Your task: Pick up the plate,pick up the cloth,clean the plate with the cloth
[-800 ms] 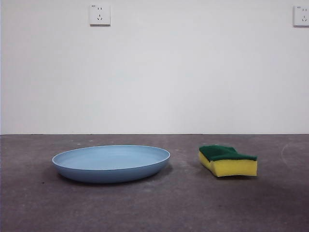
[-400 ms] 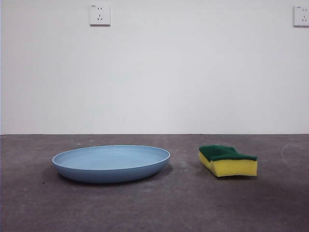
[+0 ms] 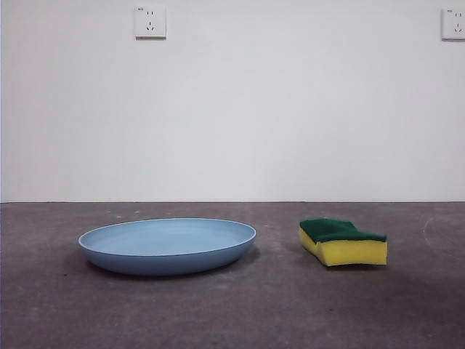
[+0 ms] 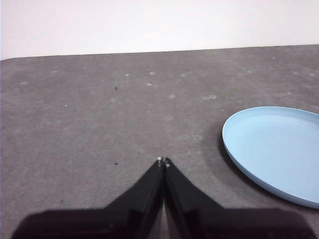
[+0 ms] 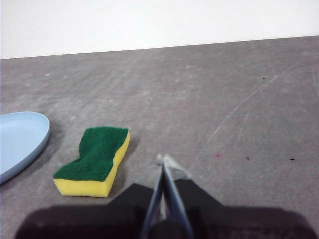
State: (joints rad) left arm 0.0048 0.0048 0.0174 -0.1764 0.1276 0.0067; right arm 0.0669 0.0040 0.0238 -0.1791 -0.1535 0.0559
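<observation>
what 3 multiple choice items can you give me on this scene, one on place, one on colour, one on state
1. In the front view, where is the sponge relative to the plate?
A. on the plate
B. to its right, apart
C. behind it, touching

2. What colour is the sponge's top layer?
A. dark green
B. red
C. white

3. How do the left gripper jaws stand?
A. wide open
B. shut on the plate
C. shut, holding nothing

Answers:
1 B, bare table shows between them.
2 A, green sits over yellow foam.
3 C, the tips meet over the table, beside the plate.
</observation>
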